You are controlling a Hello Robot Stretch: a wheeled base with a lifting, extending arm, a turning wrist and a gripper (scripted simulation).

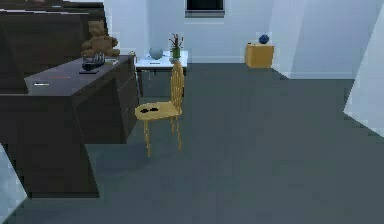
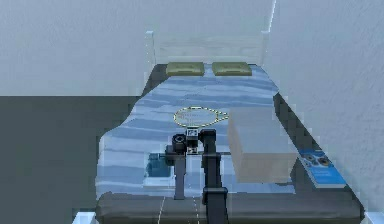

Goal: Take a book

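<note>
The arm [image 2: 212, 185] reaches out across the bed [image 2: 125, 145], with the gripper [image 2: 177, 146] seen against the blanket. I cannot tell how its fingers stand or whether it holds anything. What is probably the book [image 2: 318, 166], flat and blue, lies at the bed's right edge beside a pale box [image 2: 258, 148], well apart from the gripper. The reach seems under way, and the next move calls for lining up on the book. Pillows [image 2: 185, 70] lie farthest.

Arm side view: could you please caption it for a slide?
Arm out over a bed with pillows, beige box and blue book.
</note>
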